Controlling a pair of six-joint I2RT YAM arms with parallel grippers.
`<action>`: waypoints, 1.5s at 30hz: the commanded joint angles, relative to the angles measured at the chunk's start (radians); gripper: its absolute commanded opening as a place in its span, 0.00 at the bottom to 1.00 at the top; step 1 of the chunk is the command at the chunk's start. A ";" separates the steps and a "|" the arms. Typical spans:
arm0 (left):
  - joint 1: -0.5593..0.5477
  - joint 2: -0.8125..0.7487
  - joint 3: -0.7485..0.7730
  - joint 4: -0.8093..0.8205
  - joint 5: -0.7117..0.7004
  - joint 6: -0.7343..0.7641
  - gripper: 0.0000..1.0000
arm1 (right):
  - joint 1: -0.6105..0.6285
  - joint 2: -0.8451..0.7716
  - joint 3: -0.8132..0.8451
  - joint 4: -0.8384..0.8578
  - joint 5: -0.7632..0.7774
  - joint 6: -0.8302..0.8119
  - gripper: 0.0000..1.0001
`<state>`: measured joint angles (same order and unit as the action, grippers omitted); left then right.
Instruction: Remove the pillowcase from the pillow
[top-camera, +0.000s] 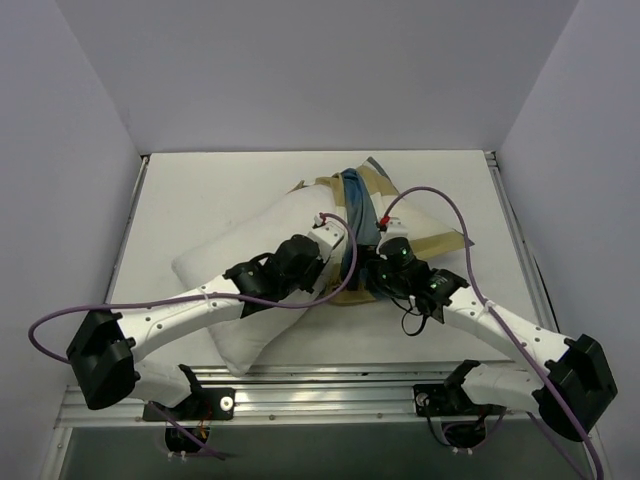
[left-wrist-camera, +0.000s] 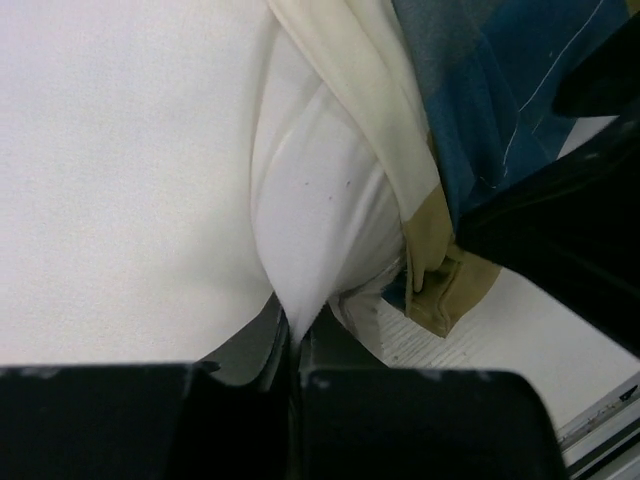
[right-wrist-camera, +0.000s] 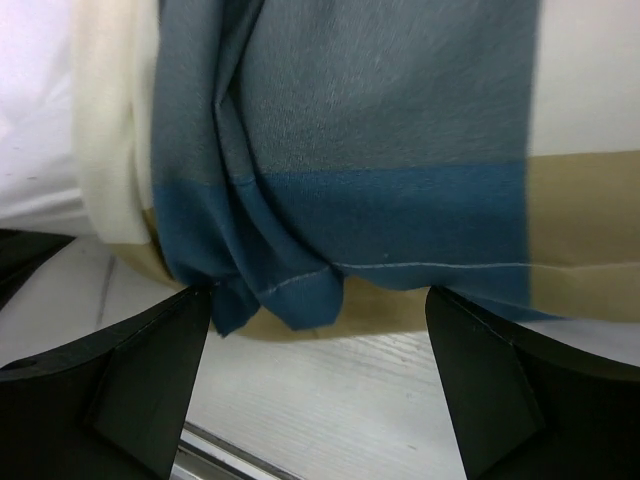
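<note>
Thin checked teal-tan-white fabric pillowcase (right-wrist-camera: 380, 150): likely light, limp; take bunched hem (right-wrist-camera: 300, 285) just beside plump white stuffed pillow (left-wrist-camera: 320, 200). Grips: left gripper (left-wrist-camera: 295, 345) clamped on pillow; right gripper (right-wrist-camera: 318, 300) spread astride hem.

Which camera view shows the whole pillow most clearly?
The top external view: it alone shows most of the pillow and its overall shape. The left wrist view shows just a bulging fold of the pillow pinched by the left gripper. The right wrist view shows mostly the pillowcase.
</note>
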<state>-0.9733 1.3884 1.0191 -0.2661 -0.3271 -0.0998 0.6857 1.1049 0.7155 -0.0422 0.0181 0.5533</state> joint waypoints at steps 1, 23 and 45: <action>0.001 -0.077 0.073 0.016 0.026 -0.024 0.02 | 0.026 0.048 0.007 0.123 0.068 0.037 0.83; 0.064 -0.247 0.058 -0.208 -0.087 -0.069 0.02 | -0.127 0.099 0.187 -0.097 0.264 -0.041 0.00; 0.166 -0.459 0.142 -0.499 -0.332 0.046 0.02 | -0.985 0.239 0.571 -0.061 -0.086 0.181 0.00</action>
<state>-0.8505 0.9913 1.1149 -0.6456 -0.4431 -0.1215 -0.2237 1.3338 1.1992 -0.2081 -0.2173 0.7082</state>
